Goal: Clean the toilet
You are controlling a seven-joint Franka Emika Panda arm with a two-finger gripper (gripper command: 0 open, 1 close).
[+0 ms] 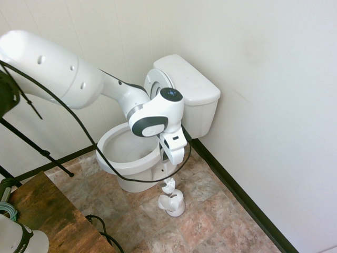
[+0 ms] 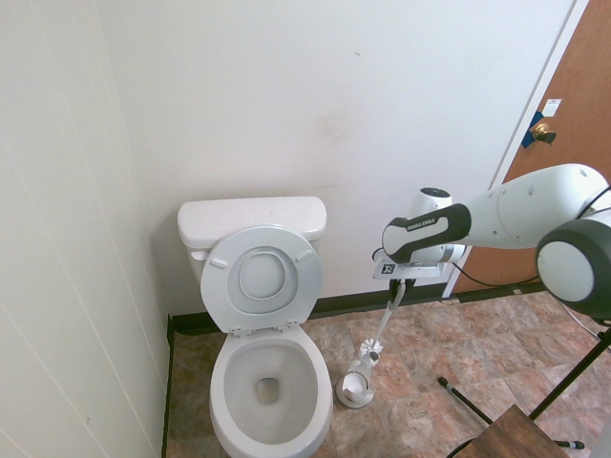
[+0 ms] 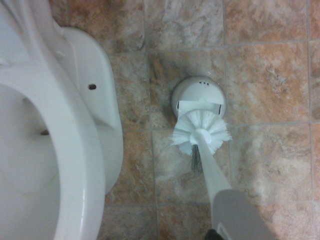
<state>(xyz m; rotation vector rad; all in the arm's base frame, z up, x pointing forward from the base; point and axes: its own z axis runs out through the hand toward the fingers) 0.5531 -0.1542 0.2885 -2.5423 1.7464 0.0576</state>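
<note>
Second exterior view: shows toilet, brush and holder together, with the arm reaching in from the picture's right.
Toilet [image 2: 271, 391]: stands on the floor with its tank [image 2: 250, 220] beside the pale wall [image 2: 382, 105]; bowl open to view.
Seat and lid [image 2: 262, 277]: raised, leaning back toward the tank.
Gripper [image 2: 398, 285]: clamped on the grey handle [image 3: 237, 215] of the toilet brush; hangs above the floor, off to one side of the bowl.
Toilet brush [image 2: 385, 321]: slants downward from the grip, bristles lowest.
Bristles [image 3: 202, 131]: white and fanned out, out of the holder and near its top; cannot tell whether touching it.
Brush holder [image 2: 354, 389]: white, upright on the floor beside the toilet, with a gap between; shows its flaps spread open in the first exterior view.
Floor [image 1: 200, 221]: covered in mottled tan, reddish and grey tiles, some directly below the brush.
Wooden tabletop [image 1: 58, 219]: fills the near left corner of the first exterior view, well apart from the holder.
Door [image 2: 563, 134]: brown, with a brass knob [image 2: 543, 134], at the far right of the second exterior view.
</note>
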